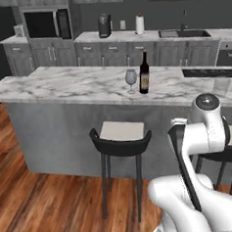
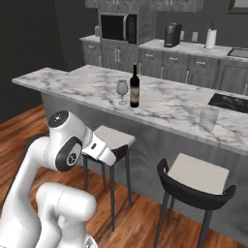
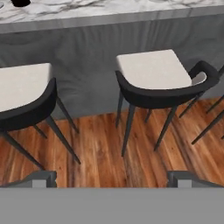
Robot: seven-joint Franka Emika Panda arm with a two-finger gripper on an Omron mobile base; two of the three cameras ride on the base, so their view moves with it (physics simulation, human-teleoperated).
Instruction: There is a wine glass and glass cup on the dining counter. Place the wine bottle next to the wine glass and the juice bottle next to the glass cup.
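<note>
Two-finger gripper (image 3: 112,177) jaws apart, empty, aimed low at cushioned dark-framed stools (image 3: 162,78). On white marble dining counter (image 1: 62,85), tall dark wine bottle (image 1: 144,74) already stands just beside clear stemmed wine glass (image 1: 130,80). Faint glass cup (image 2: 208,119) waits alone, farther right; juice bottle unseen.

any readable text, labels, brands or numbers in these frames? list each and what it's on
No text can be read in any view.
wine bottle: it has a pale tan label, but any print on it is too small and blurred to read.
microwave: no legible brand or digits on its front.
coffee machine: no visible marking.
</note>
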